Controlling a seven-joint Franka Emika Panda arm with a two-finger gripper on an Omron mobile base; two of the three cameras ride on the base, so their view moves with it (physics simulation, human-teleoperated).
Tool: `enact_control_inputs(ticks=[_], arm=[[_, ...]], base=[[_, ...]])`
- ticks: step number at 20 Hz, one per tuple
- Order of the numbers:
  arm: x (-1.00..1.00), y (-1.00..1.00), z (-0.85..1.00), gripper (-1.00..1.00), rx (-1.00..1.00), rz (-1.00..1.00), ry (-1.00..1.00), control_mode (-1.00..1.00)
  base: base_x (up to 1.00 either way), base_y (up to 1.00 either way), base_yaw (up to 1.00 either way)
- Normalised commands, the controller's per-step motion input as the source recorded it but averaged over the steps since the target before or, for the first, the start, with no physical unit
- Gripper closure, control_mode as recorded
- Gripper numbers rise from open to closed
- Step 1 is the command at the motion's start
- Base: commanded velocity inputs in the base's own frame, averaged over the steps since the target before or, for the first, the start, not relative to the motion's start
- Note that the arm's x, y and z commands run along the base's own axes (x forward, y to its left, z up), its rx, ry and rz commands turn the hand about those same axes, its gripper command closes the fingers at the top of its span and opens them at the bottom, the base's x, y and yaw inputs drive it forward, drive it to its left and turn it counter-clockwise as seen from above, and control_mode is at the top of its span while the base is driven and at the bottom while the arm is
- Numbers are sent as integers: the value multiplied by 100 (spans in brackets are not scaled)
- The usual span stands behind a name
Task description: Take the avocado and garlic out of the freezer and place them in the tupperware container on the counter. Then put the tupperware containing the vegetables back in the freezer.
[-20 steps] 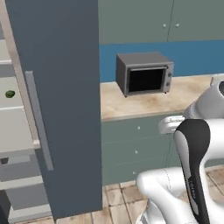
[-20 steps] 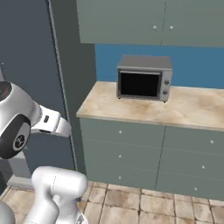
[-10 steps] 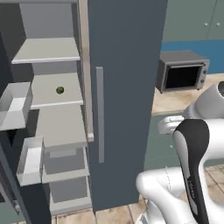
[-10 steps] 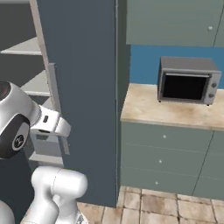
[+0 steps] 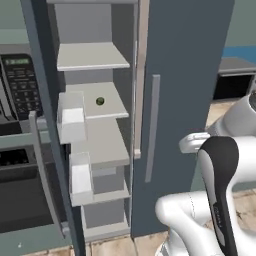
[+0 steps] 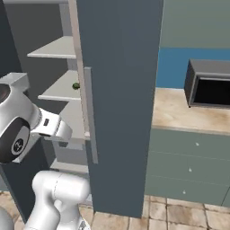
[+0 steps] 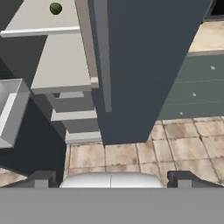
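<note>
Tan floor tiles [image 7: 131,153] run under the freezer [image 5: 185,75], whose left door stands swung open with white door bins [image 5: 72,122] on it – pale shelves show inside. On the middle shelf [image 5: 107,102] sits the avocado [image 5: 100,101], small and dark green, alone and well back from the front edge; from the hand camera it lies at the top left. Beige counter [image 6: 179,112] stretches to the freezer's right, carrying a dark microwave [image 6: 209,85]. Folded close over the base, the arm has its elbow raised and the hand tipped down toward the floor before the freezer – the gripper [image 7: 111,178] spread wide, its finger tips [image 7: 41,178] far apart with nothing between them.
</note>
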Motion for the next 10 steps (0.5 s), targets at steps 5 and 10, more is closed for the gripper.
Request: enact_control_inputs(ticks=[5, 10], arm=[[0, 0, 0, -100, 0, 0, 0, 100], [0, 0, 0, -100, 0, 0, 0, 100]], base=[[55, 45, 0], [56, 37, 0]])
